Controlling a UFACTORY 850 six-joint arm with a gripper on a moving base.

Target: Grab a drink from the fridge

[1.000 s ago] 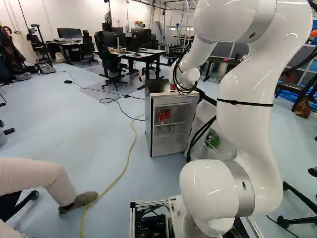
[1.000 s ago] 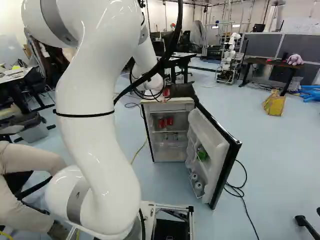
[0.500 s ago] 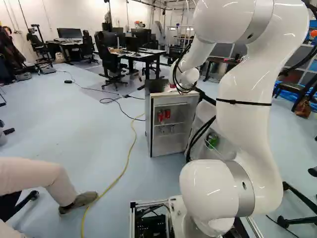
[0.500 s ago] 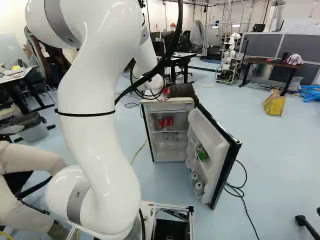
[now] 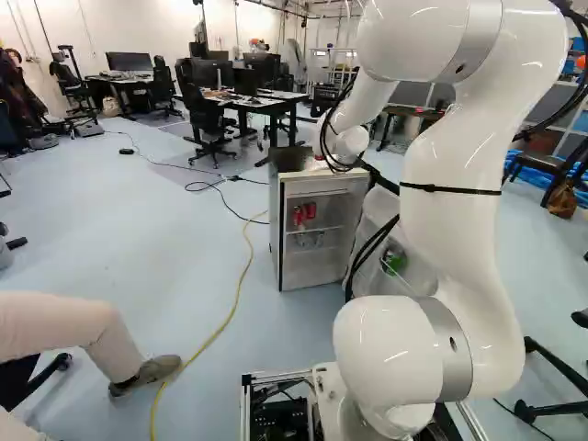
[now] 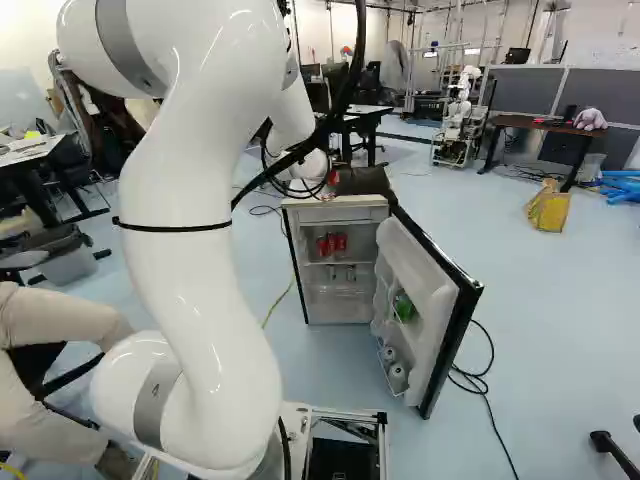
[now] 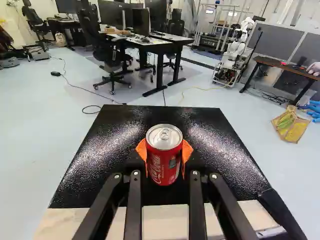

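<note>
In the right base view my gripper [image 6: 323, 194] is mostly hidden by the wrist and cables, over the top of the small fridge [image 6: 340, 213]. The wrist view shows the gripper [image 7: 164, 155] shut on a red drink can [image 7: 164, 162], an orange pad against each side. That can is upright over the fridge's black top [image 7: 107, 150]; whether its base touches the top, I cannot tell. The fridge door [image 6: 440, 290] stands open. More red cans [image 6: 340, 242] are on an inside shelf, and a green item [image 6: 404, 308] sits in the door rack.
Black cables [image 6: 480, 385] lie beside the open door. A yellow cable [image 5: 241, 289] runs along the floor left of the fridge. A person's leg [image 5: 83, 329] reaches in at the left of the left base view. Desks [image 7: 160, 47] and another robot [image 7: 235, 50] stand beyond the fridge.
The upper arm has shifted slightly rightward in the right base view and leftward in the left one. The held can has moved a little with it. Base, fridge and door have kept their places.
</note>
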